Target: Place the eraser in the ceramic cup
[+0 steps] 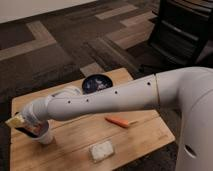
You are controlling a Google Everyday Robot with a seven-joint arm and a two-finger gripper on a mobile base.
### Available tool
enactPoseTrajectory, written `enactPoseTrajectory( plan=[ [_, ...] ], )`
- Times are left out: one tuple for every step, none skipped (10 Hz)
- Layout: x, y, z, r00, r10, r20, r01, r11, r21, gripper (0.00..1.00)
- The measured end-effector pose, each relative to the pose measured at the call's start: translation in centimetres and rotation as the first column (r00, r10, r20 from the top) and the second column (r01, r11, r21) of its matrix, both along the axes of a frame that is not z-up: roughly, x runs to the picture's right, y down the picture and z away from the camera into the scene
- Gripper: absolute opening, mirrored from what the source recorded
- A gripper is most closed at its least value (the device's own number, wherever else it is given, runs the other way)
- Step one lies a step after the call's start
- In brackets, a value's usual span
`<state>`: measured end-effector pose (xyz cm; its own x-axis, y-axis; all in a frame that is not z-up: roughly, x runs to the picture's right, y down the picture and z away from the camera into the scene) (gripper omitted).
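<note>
One long white robot arm [115, 97] reaches left across a pale wooden counter [145, 137], its tool [29, 127] closed on the small black eraser with reddish markings [30, 131], right over the small white ceramic cup [44, 136]. Best centre above the rim before releasing. Behind the tool: dark blue bowl [96, 83]; right: orange stick [117, 121], pale pad [102, 150]; patterned carpet.

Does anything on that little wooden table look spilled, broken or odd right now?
Nothing stands out. The tool is down at the ceramic cup, which stands upright. The orange stick, the pale pad and the dark blue bowl lie undisturbed.
</note>
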<state>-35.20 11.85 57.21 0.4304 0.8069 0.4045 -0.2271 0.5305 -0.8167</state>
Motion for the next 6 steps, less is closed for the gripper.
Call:
enactPoseTrajectory(
  plan=[
    [0.09, -0.44, 0.23, 1.0, -0.004, -0.001, 0.004, 0.9999, 0.013, 0.0],
    [0.09, -0.53, 0.41, 1.0, -0.006, -0.001, 0.006, 0.9998, 0.017, 0.0],
    [0.11, -0.53, 0.41, 1.0, -0.006, -0.001, 0.006, 0.9998, 0.017, 0.04],
    [0.09, -0.52, 0.4, 1.0, -0.007, -0.001, 0.007, 0.9998, 0.017, 0.13],
    [0.18, -0.58, 0.44, 1.0, -0.005, -0.002, 0.005, 0.9998, 0.017, 0.27],
    [0.14, -0.56, 0.42, 1.0, -0.006, -0.001, 0.006, 0.9998, 0.017, 0.41]
  ],
)
